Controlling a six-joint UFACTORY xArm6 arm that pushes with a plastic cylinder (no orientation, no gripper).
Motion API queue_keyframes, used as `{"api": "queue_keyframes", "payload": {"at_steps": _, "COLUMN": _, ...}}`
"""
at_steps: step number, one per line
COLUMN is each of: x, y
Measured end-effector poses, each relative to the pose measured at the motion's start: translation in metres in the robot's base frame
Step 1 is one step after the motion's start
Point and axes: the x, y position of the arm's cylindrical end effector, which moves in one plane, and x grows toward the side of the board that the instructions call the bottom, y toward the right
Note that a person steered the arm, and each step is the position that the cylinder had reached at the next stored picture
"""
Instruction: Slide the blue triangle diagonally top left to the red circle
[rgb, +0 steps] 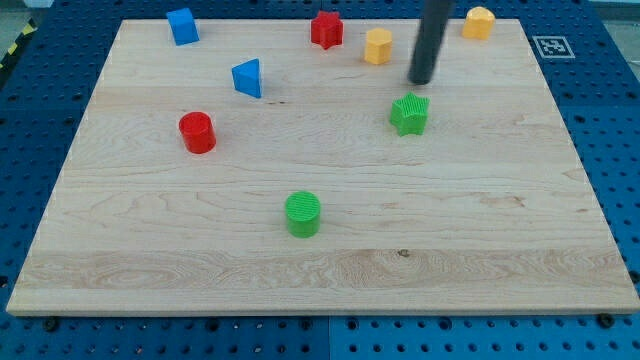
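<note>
No readable text; only a black-and-white marker tag (553, 46) beside the board's top-right corner.

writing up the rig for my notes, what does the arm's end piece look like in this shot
Only a straight, dark, near-black rod shows, round in section, entering from the view's top edge and ending in my tip. It has no claw. No cables, markings or labels can be seen on it. The rest of the arm is out of frame.

The wooden worktop (330, 280) carries 8 small plastic blocks. There are 2 blue ones, the blue triangle (248, 78) and a blue cube (183, 26); 2 red ones, the red circle (198, 132) and a red star (326, 29). There are 2 green, a green cylinder (303, 214) and a green star (410, 113), plus 2 yellow, a yellow hexagon (378, 46) and a yellow rounded block (479, 22), which makes 8.
</note>
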Motion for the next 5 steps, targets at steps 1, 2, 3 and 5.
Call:
{"api": "queue_keyframes", "payload": {"at_steps": 1, "x": 0.001, "y": -0.081}}
{"api": "queue_keyframes", "payload": {"at_steps": 2, "x": 0.001, "y": -0.153}}
{"api": "queue_keyframes", "payload": {"at_steps": 3, "x": -0.002, "y": -0.155}}
{"api": "queue_keyframes", "payload": {"at_steps": 5, "x": -0.01, "y": -0.199}}
